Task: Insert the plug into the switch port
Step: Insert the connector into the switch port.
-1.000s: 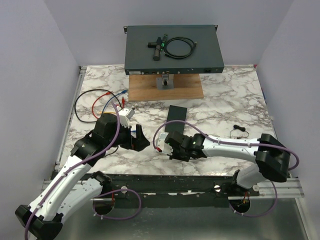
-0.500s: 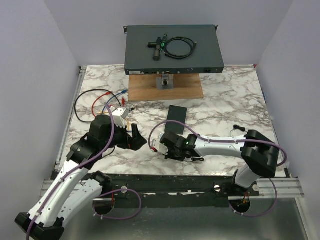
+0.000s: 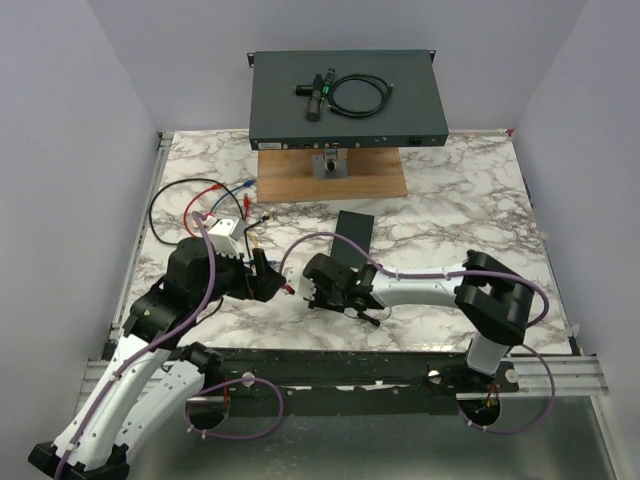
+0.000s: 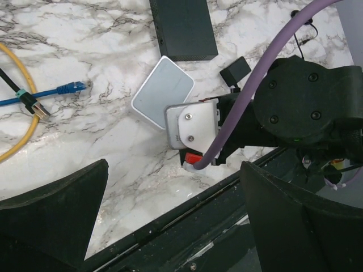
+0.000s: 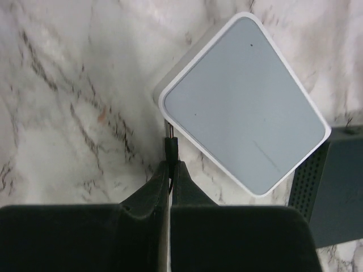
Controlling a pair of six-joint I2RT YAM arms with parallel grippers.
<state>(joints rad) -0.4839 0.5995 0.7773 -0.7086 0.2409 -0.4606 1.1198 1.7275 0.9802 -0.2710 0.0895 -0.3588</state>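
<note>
The right gripper [image 5: 170, 167] is pinched shut on a thin black plug [image 5: 171, 148]. The plug's shiny tip touches the side of a little square white box with a grey top [image 5: 244, 107]. I cannot tell if the tip is inside a hole. The box lies flat on the white marble table [image 4: 85, 45], just beside a flat dark box [image 4: 184, 28]. The left gripper [image 4: 174, 170] hangs above, its jaws spread wide and holding nothing. A blue cable [image 4: 62, 90] lies nearby.
</note>
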